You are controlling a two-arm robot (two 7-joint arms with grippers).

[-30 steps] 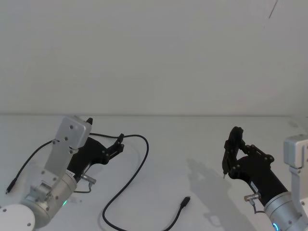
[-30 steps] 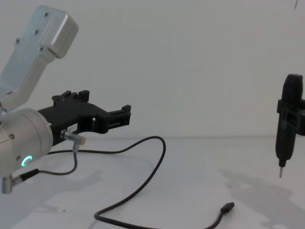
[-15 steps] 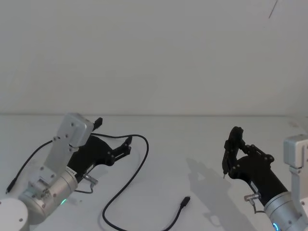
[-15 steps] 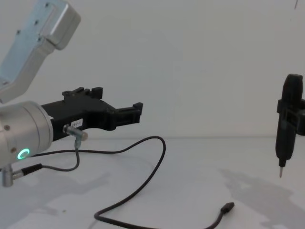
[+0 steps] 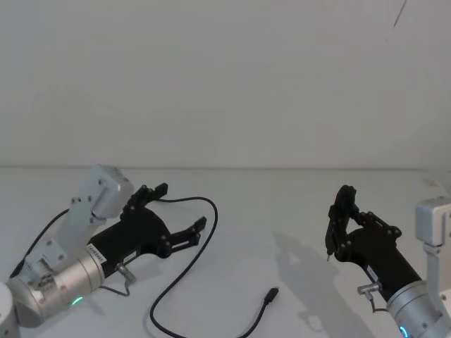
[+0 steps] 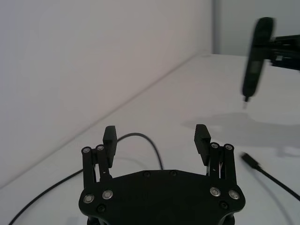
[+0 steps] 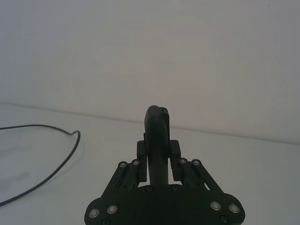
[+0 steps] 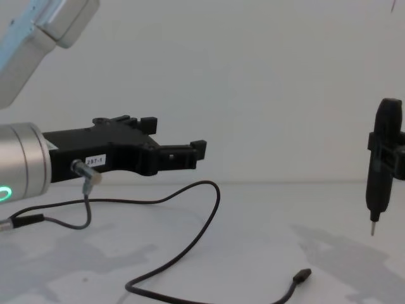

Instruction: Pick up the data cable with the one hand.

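**A:** Head view: where's the cable (image 5: 215, 215)?
**B:** Looped on the table (image 5: 282, 211) under the left claw (image 5: 182, 205), which hangs wide open, empty. Right claw (image 5: 338, 236), off right, clamps a slim tool (image 5: 345, 201).

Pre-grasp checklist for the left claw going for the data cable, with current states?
1. left claw open: ok, fingers spread.
2. left claw empty: ok.
3. data cable between its fingers: not ok, the loop lies on the table below.
4. grey wire at the left wrist apart from the cable: cannot tell.
5. right claw out of the way: ok, off to the right, shut on a slim tool.
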